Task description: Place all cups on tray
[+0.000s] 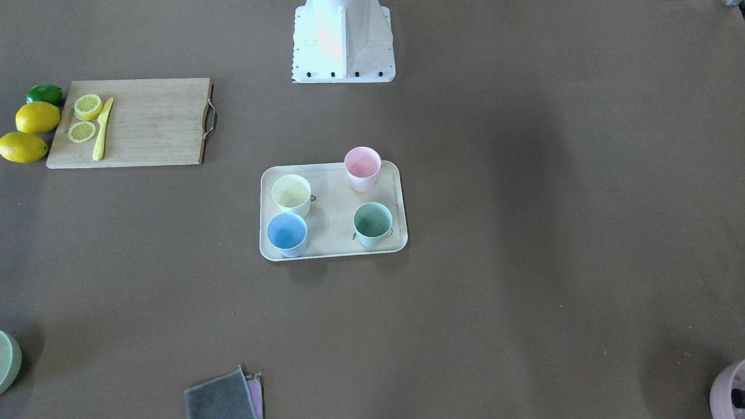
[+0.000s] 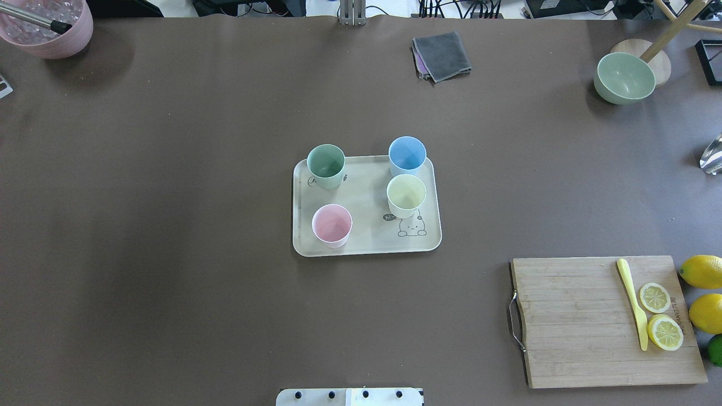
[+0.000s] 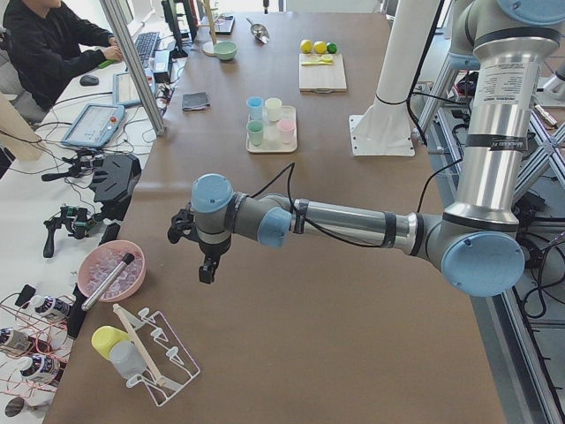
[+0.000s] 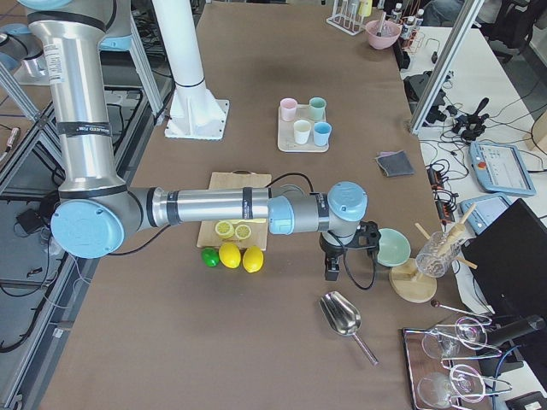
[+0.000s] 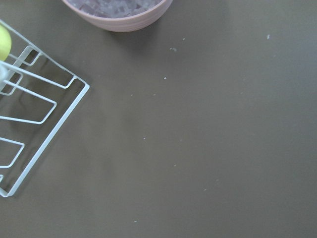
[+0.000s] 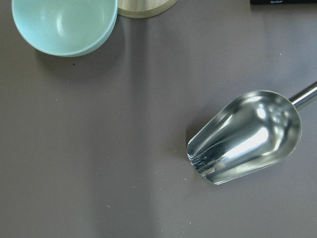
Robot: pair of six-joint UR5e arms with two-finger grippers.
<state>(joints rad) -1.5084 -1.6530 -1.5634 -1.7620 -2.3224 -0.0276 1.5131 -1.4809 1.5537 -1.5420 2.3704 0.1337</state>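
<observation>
The cream tray (image 2: 368,228) with the rabbit drawing lies at mid-table, and all four cups stand upright on it: mint green (image 2: 326,164), light blue (image 2: 407,154), yellow (image 2: 406,194) and pink (image 2: 331,224). In the front-facing view they are yellow (image 1: 291,194), blue (image 1: 286,233), pink (image 1: 362,167) and green (image 1: 372,223) on the tray (image 1: 332,218). My left gripper (image 3: 205,269) hangs above the table's left end, far from the tray. My right gripper (image 4: 331,272) hangs above the right end. I cannot tell whether either is open or shut.
A wooden cutting board (image 2: 606,321) carries lemon slices and a yellow knife (image 2: 633,303), with lemons (image 2: 702,270) beside it. A pale-green bowl (image 2: 624,77), a metal scoop (image 6: 247,136), a grey cloth (image 2: 441,55), a mauve-pink container (image 2: 48,25) and a wire rack (image 5: 29,114) lie around the edges.
</observation>
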